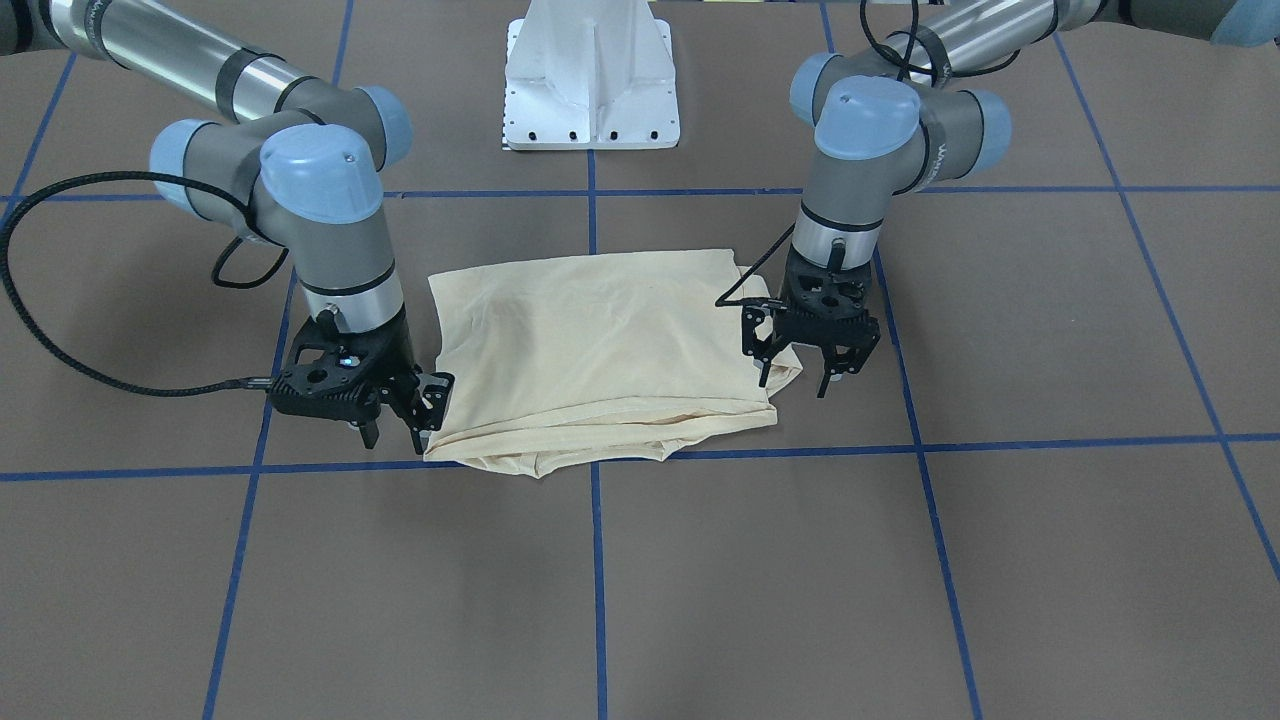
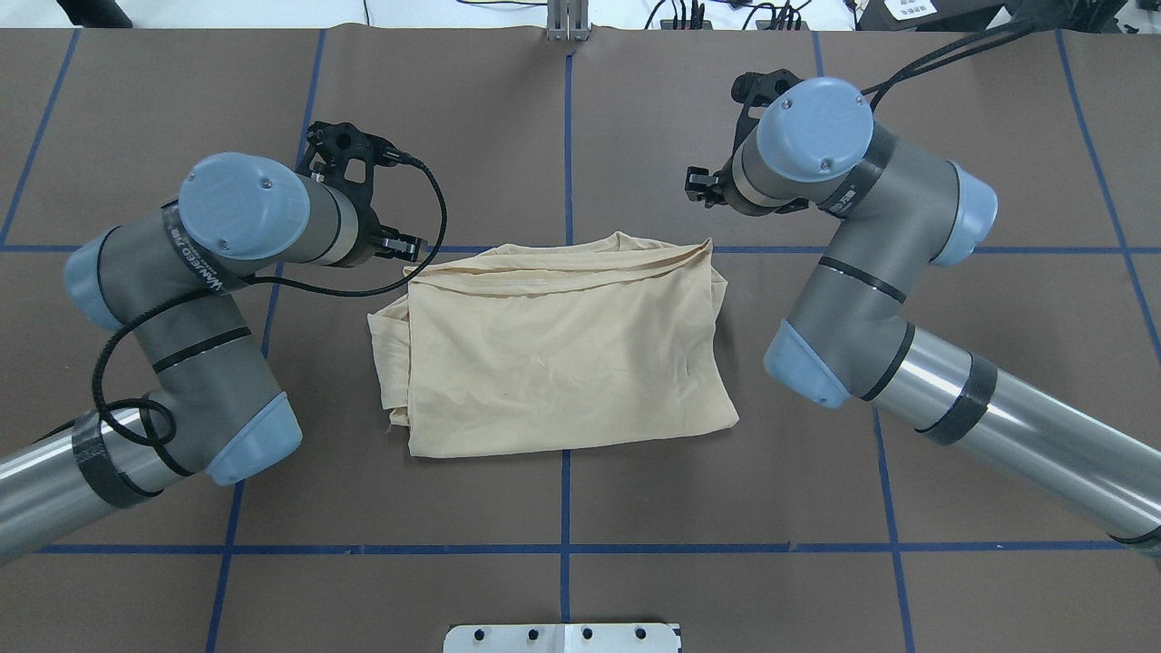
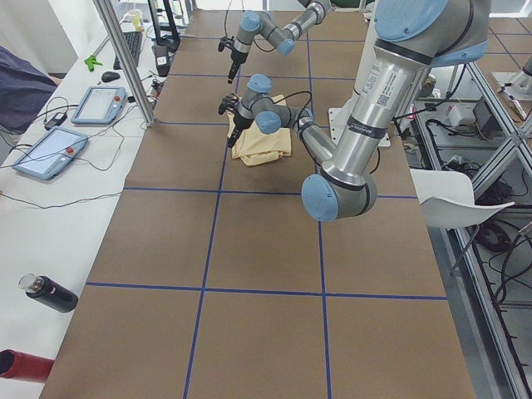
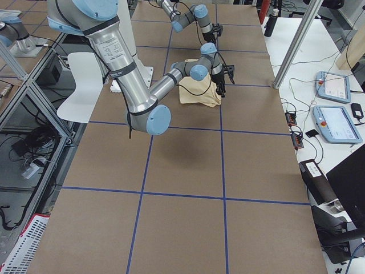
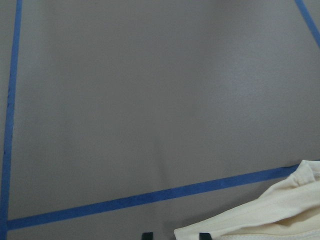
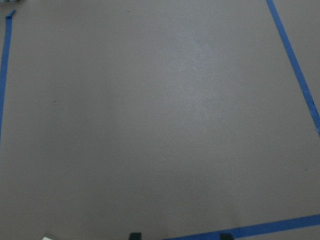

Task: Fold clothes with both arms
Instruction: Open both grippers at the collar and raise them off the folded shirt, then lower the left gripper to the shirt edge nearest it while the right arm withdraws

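The pale cream-yellow shirt (image 1: 600, 340) lies folded into a rough rectangle at the table's middle (image 2: 562, 354), print and collar hidden. My left gripper (image 1: 795, 380) is open and points down at the shirt's far left corner, one finger over the cloth edge, holding nothing. In the left wrist view the shirt's edge (image 5: 270, 215) fills the lower right, with the fingertips (image 5: 146, 235) apart. My right gripper (image 1: 395, 437) is open and empty just beside the far right corner. The right wrist view shows bare table and spread fingertips (image 6: 135, 235).
The white pedestal base (image 1: 590, 80) stands at the robot's side of the table. Blue tape lines (image 1: 597, 560) cross the brown table cover. In the side views, tablets (image 3: 46, 154) and a bottle (image 3: 48, 293) lie on a bench beyond the table's far edge.
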Controlling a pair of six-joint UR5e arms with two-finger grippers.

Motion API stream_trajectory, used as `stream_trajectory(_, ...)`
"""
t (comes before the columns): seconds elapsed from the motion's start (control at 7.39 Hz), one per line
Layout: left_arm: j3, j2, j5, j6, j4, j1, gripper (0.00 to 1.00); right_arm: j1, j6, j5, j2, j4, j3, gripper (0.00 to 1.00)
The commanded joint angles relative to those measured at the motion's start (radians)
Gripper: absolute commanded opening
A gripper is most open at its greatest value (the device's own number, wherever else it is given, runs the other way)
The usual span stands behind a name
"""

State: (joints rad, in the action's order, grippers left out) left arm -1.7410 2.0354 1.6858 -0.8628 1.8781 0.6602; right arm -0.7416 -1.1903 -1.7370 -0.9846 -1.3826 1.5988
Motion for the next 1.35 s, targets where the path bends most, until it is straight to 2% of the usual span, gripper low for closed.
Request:
stream_trajectory(0.0,-0.142,-0.13,0.054,-0.04,0.012,-0.011,1.0,-0.031,0.092,-0.041,-0.087,0.084,0.042,1.0)
stream_trajectory(0.14,-0.15,-0.151,0.061,-0.149,0.054,-0.039,1.0,-0.051,0.11,-0.082,-0.148,0.17,0.052,1.0)
stream_trajectory(0.27,-0.146,-0.191,0.051,-0.207,0.112,-0.106,1.0,-0.074,0.116,-0.122,-0.172,0.187,0.052,1.0)
stream_trajectory(0.41,-0.143,-0.216,0.048,-0.258,0.174,-0.152,0.98,-0.077,0.12,-0.118,-0.172,0.188,0.052,1.0)
stream_trajectory(0.68,-0.135,-0.215,-0.018,-0.378,0.19,-0.256,0.76,-0.081,0.12,-0.113,-0.169,0.188,0.052,1.0)
stream_trajectory(0.81,-0.132,-0.215,-0.018,-0.396,0.19,-0.281,0.64,-0.082,0.12,-0.113,-0.169,0.188,0.052,1.0)
stream_trajectory(1.22,-0.115,-0.212,-0.018,-0.401,0.19,-0.319,0.59,-0.082,0.12,-0.113,-0.167,0.188,0.053,1.0)
